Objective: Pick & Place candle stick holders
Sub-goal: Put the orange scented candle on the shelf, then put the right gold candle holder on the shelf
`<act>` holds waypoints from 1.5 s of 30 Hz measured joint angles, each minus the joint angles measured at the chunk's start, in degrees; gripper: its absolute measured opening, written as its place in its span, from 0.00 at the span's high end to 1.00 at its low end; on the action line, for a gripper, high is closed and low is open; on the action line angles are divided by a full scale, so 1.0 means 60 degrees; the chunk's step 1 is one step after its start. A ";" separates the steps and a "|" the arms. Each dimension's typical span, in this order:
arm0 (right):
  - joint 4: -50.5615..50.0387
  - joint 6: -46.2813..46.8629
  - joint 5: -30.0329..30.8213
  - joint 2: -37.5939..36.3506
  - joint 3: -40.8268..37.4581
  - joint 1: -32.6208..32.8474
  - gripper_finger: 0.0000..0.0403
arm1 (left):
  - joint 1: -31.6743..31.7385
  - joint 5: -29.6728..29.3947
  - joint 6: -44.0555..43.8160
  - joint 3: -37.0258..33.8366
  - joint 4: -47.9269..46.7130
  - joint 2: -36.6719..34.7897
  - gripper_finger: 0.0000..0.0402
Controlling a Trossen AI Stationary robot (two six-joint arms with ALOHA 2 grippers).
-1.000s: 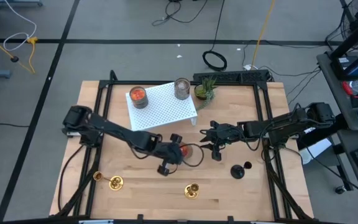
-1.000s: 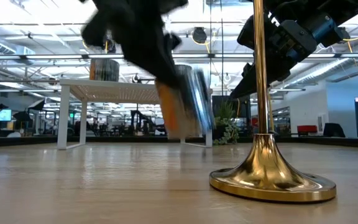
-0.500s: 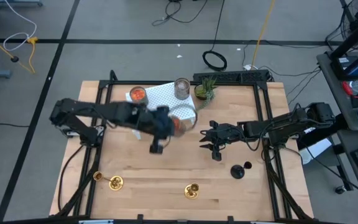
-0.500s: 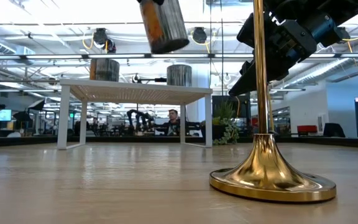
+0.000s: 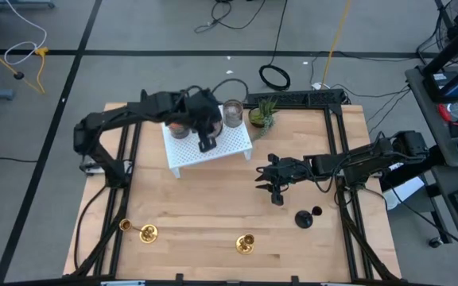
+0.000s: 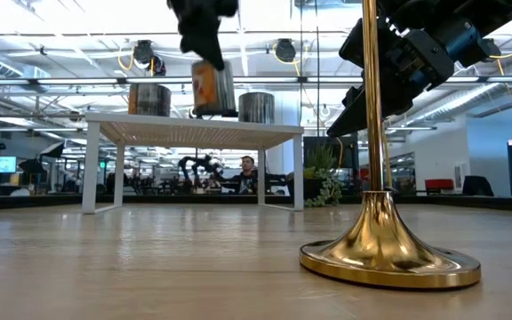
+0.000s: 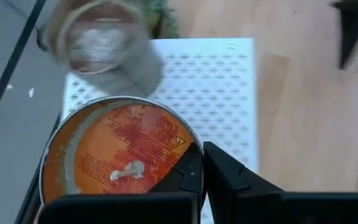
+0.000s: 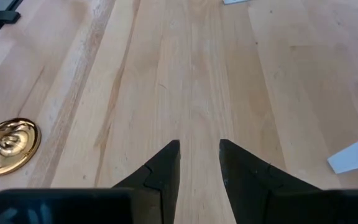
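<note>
My left gripper (image 5: pixel 203 131) is over the white perforated rack (image 5: pixel 229 143) at the table's far side, shut on a glass cup that is orange inside (image 7: pixel 114 158). In the low view this cup (image 6: pixel 210 89) sits at rack-top height between another orange cup (image 6: pixel 149 98) and the greyish cup (image 6: pixel 256 107), both standing on the rack. My right gripper (image 5: pixel 273 181) is open and empty, low over the table right of centre. A black stemmed holder (image 5: pixel 303 218) and two brass holders (image 5: pixel 145 233) (image 5: pixel 245 244) are on the table's near part. My left gripper holds the orange cup by its rim (image 7: pixel 188 163), one finger inside the cup and one finger (image 7: pixel 229 177) outside its wall. The fingers come from above, slanting down. The cup hangs upright below them, its bottom (image 6: pixel 212 113) at the rack top; whether it rests there, I cannot tell.
A small green potted plant (image 5: pixel 262 114) stands just right of the rack at the far edge. The upright brass holder (image 6: pixel 380 249) fills the low view's near right. Bare wood lies between the rack and the near holders.
My left gripper has carried the orange cup up from the table's middle and toward the far edge, then down over the rack between the two cups standing there. The cup was tilted in the hold earlier and is nearly upright now.
</note>
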 joint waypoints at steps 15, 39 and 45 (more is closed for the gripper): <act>0.0206 0.0013 0.0000 0.0000 -0.0287 0.0000 0.72 | 0.1069 0.0440 -0.0320 0.0013 -0.0109 0.0865 0.98; 0.1454 -0.0944 -0.1035 0.0000 -0.0433 0.0284 0.72 | 0.0844 -0.0858 0.0119 0.0009 -0.0131 0.0454 0.78; 0.1642 -0.0972 -0.1783 0.0000 -0.0433 0.0705 0.72 | 0.0435 -0.0848 0.0053 0.0009 -0.0146 -0.0419 0.78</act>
